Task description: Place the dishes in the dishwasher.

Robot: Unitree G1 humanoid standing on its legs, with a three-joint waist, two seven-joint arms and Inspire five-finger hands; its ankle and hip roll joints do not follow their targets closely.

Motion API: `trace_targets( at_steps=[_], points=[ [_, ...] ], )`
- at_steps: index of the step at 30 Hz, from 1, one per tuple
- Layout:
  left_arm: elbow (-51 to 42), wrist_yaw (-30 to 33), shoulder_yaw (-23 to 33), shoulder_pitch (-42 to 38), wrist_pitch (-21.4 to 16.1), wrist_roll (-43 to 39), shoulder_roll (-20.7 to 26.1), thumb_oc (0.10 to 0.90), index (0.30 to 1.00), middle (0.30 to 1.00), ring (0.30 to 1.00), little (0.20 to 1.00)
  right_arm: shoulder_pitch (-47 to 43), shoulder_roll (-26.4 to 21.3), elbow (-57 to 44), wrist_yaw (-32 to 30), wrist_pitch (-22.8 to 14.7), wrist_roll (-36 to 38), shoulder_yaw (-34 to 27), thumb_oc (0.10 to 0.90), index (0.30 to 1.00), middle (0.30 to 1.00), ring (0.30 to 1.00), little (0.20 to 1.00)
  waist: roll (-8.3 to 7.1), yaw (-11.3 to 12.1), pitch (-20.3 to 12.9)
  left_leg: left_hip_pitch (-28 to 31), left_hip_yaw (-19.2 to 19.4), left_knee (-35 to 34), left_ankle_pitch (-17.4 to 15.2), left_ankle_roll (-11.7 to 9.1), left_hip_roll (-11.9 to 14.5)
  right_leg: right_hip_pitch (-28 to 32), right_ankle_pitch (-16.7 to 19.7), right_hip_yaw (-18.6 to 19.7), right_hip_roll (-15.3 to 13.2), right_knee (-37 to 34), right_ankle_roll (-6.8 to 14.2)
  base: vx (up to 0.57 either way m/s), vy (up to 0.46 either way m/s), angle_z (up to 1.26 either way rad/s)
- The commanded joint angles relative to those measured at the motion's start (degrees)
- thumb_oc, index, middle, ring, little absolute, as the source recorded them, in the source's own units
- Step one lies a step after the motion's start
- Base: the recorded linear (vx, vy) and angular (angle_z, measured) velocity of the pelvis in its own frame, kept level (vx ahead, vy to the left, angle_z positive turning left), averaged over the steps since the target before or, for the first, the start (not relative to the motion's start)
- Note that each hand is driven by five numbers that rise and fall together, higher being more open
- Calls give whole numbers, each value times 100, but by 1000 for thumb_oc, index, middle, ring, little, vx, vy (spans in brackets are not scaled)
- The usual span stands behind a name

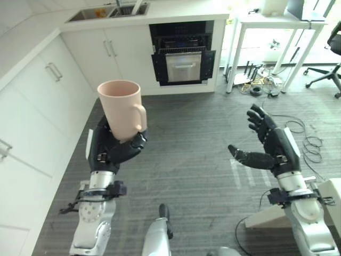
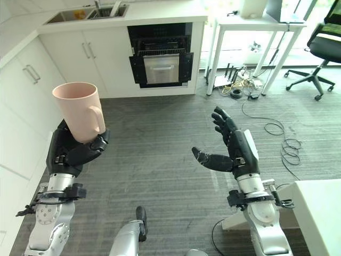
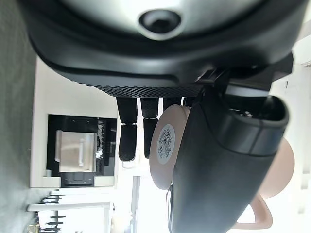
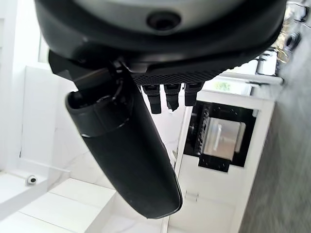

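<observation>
A: Where is the mug?

B: The pink mug (image 1: 121, 109) is upright in the left hand (image 1: 113, 148), held up over the grey carpet (image 1: 186, 160). Its open mouth faces up and its handle points toward the right hand's side.

A: How does the hand hold it?

B: The fingers and thumb are curled round the lower part of the mug. In the left wrist view the thumb (image 3: 221, 160) lies across the mug's base, where a round sticker (image 3: 165, 138) shows.

A: And the other hand?

B: The right hand (image 2: 232, 149) is raised, well apart from the mug, with nothing in it. Its fingers are spread wide and the thumb sticks out toward the left hand.

A: What is around them?

B: White cabinets (image 1: 37, 101) run along the robot's left and far side. A dishwasher (image 1: 183, 53) is set in the far row, its door (image 1: 183, 66) partly open. A sink (image 1: 109, 12) sits in the counter above. A white table (image 1: 274, 32) stands farther right, beside an office chair (image 2: 322, 53).
</observation>
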Motion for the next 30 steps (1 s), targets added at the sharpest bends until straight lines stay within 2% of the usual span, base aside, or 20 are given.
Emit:
trace_targets(
  at_steps=[1, 2, 3, 4, 6, 8, 9, 11, 13, 14, 15, 18, 20, 21, 24, 25, 27, 28, 29, 30],
  points=[
    [-468, -1, 194, -586, -697, 114, 560, 400, 300, 300, 300, 300, -660, 72, -436, 64, -729, 593, -203, 800, 900, 900, 900, 900, -177, 58, -704, 561, 75, -385, -153, -118, -260, 338, 559, -155, -312, -237, 515, 436, 299, -36],
    [-400, -157, 171, -691, -664, 117, 580, 400, 300, 300, 300, 300, -715, 183, -408, 33, -648, 581, -171, 800, 900, 900, 900, 900, -248, 38, -763, 741, 13, -385, -297, 2, -416, 425, 1174, -269, -587, -237, 712, 542, 445, 1],
    [-331, -366, 87, -878, -592, 225, 573, 400, 300, 300, 300, 300, -750, 333, -398, -144, -575, 315, -154, 800, 900, 900, 900, 900, -121, 9, -819, 926, -294, -385, -403, 177, -598, 152, 2055, -308, -907, 825, 795, 459, 408, 26],
    [-332, -396, 74, -898, -574, 235, 563, 400, 300, 300, 300, 300, -739, 346, -418, -177, -557, 301, -160, 800, 900, 900, 900, 900, -113, 10, -817, 943, -330, -385, -412, 206, -646, 32, 2101, -299, -991, 1168, 800, 392, 396, 86],
    [-344, -568, 17, -939, -467, 291, 560, 400, 300, 300, 300, 300, -623, 455, -505, -290, -515, 229, -173, 800, 900, 900, 900, 900, -12, -3, -832, 1130, -463, -385, -556, 346, -852, -537, 2354, -229, -1194, 2689, 726, 316, 262, 86],
    [-350, -588, 38, -889, -436, 353, 521, 400, 300, 300, 300, 300, -598, 478, -497, -232, -510, 237, -134, 800, 900, 900, 900, 900, -15, -48, -803, 1232, -401, -385, -626, 385, -926, -1191, 2327, -130, -1218, 3329, 629, 244, 142, 38],
    [-404, -590, 77, -846, -366, 366, 493, 400, 300, 300, 300, 300, -545, 482, -507, -173, -491, 256, -113, 800, 900, 900, 900, 900, -25, -80, -773, 1329, -368, -385, -670, 404, -983, -1495, 2111, -256, -1120, 3124, 501, 268, 15, 28],
    [-465, -615, 145, -785, -310, 295, 508, 400, 300, 300, 300, 300, -506, 469, -547, -97, -436, 350, -138, 800, 900, 900, 900, 900, -92, -125, -741, 1410, -317, -385, -676, 365, -1011, -1654, 1852, -546, -785, 2215, 419, 326, -118, 18],
    [-494, -623, 166, -790, -269, 249, 529, 400, 300, 300, 300, 300, -506, 475, -566, -57, -427, 444, -186, 800, 900, 900, 900, 900, -182, -172, -676, 1531, -311, -385, -757, 280, -1019, -1621, 1976, -885, -603, 729, 440, 366, -274, 21],
    [-511, -662, 151, -791, -245, 297, 526, 400, 300, 300, 300, 300, -499, 492, -554, -77, -451, 498, -211, 800, 900, 900, 900, 900, -334, -239, -590, 1691, -264, -385, -901, 216, -1089, -1742, 2228, -1030, -639, -237, 544, 594, -446, 47],
    [-499, -621, 76, -780, -269, 389, 525, 400, 300, 300, 300, 300, -435, 547, -542, -99, -505, 600, -186, 800, 900, 900, 900, 900, -553, -339, -475, 1910, -191, -385, -1130, 204, -1248, -2303, 2376, -843, -946, -237, 734, 557, -392, 115],
    [-421, -680, 11, -705, -425, 431, 504, 400, 300, 300, 300, 300, -233, 672, -515, -37, -680, 532, -136, 800, 900, 900, 900, 900, -613, -453, -395, 2162, -374, -385, -1417, 341, -1327, -2801, 2565, -431, -1117, -237, 791, 586, -354, 59],
    [-427, -756, 30, -659, -447, 434, 512, 400, 300, 300, 300, 300, -176, 684, -503, -65, -739, 525, -116, 800, 900, 900, 900, 900, -640, -451, -434, 2279, -365, -385, -1520, 323, -1264, -2707, 2471, -466, -1160, -237, 837, 502, -373, 6],
    [-476, -781, 54, -635, -385, 410, 547, 400, 300, 300, 300, 300, -246, 648, -498, -117, -669, 560, -118, 800, 900, 900, 900, 900, -639, -424, -502, 2357, -307, -385, -1509, 295, -1146, -2562, 2374, -551, -1125, -237, 824, 411, -350, -16],
    [-574, -766, 63, -689, -232, 375, 586, 400, 300, 300, 300, 300, -508, 563, -442, -154, -574, 600, -83, 800, 900, 900, 900, 900, -619, -385, -684, 2584, -206, -385, -1516, 144, -906, -2330, 2199, -777, -1008, -237, 702, 418, -332, -16],
    [-583, -753, 54, -723, -200, 383, 588, 400, 300, 300, 300, 300, -563, 540, -439, -168, -542, 567, -86, 800, 900, 900, 900, 900, -610, -386, -720, 2646, -185, -385, -1485, 74, -845, -2287, 2159, -817, -979, -237, 652, 440, -297, -19],
    [-593, -711, 41, -767, -149, 450, 554, 400, 300, 300, 300, 300, -613, 485, -412, -205, -499, 533, -95, 800, 900, 900, 900, 900, -569, -376, -797, 2767, -129, -385, -1091, -109, -688, -2152, 1978, -850, -880, -237, 501, 428, -280, -27],
    [-620, -683, 55, -744, -107, 452, 535, 400, 300, 300, 300, 300, -585, 466, -415, -171, -472, 577, -128, 800, 900, 900, 900, 900, -560, -388, -824, 2843, -122, -385, -799, -198, -632, -2087, 1867, -808, -802, -237, 402, 486, -318, -63],
    [-634, -619, 79, -668, -130, 565, 515, 400, 300, 300, 300, 300, -468, 419, -458, -4, -449, 717, -220, 800, 900, 900, 900, 900, -587, -422, -858, 2976, -80, -385, -118, -362, -533, -1970, 1669, -719, -693, -237, 219, 425, -286, -69],
    [-639, -610, 76, -655, -141, 592, 513, 400, 300, 300, 300, 300, -444, 418, -469, 16, -446, 734, -232, 800, 900, 900, 900, 900, -601, -417, -857, 2990, -72, -385, -33, -389, -525, -1953, 1646, -701, -683, -237, 190, 495, -380, -98]
  ],
)
